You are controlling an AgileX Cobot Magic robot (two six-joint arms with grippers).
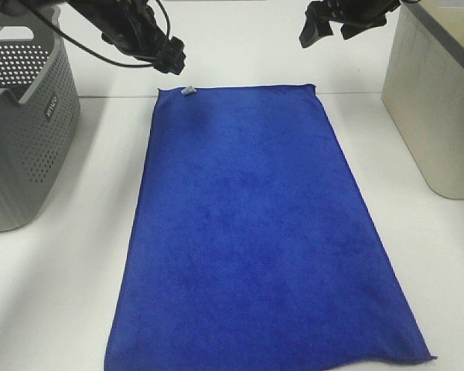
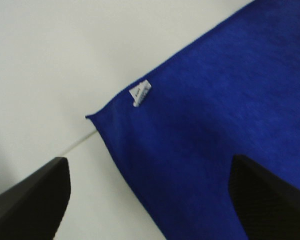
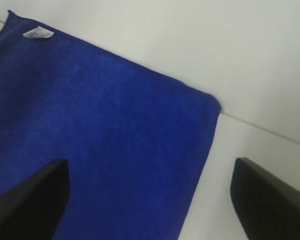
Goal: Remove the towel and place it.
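in the high view, the towel [image 1: 259,232] lies flat and fully spread on the white table [image 1: 69,294], between the grey basket [image 1: 23,124] on the left and a beige bin [image 1: 437,108] on the right. it touches neither of them. its small whitish tag [image 1: 189,90] sits at the far left corner. the left gripper [image 1: 168,56] hangs above that corner and the right gripper [image 1: 319,31] above the far right corner; both are clear of the cloth and hold nothing. i judge the task nearly finished: the towel is out of the basket and laid down, and what is left seems only to pull the arms away.

in the left wrist view, the two dark fingers [image 2: 32,200] stand wide apart with nothing between them. below is the tagged corner of the towel, lying flat on the table.

in the right wrist view, the fingers [image 3: 270,195] are also spread wide and empty, above the other far corner of the towel. the tag shows at the far edge.

the count: one towel, one tag, one grey basket, one beige bin, two grippers.
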